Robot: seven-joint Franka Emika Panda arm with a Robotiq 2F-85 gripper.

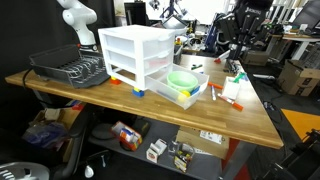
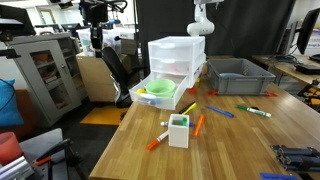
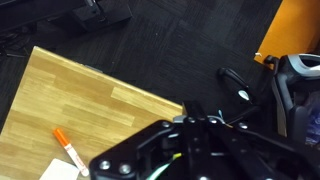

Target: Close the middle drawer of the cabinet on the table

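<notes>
One gripper point(image 3: 192, 142) hangs by the table point(image 3: 70, 95) corner.

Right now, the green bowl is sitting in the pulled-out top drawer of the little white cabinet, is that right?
Not quite. The green bowl sits in the pulled-out bottom drawer of the little white cabinet, not the top one. Both exterior views show it.

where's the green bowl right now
In both exterior views the green bowl lies in the pulled-out bottom drawer of the cabinet, which stands beside the dish rack on the table.
</notes>
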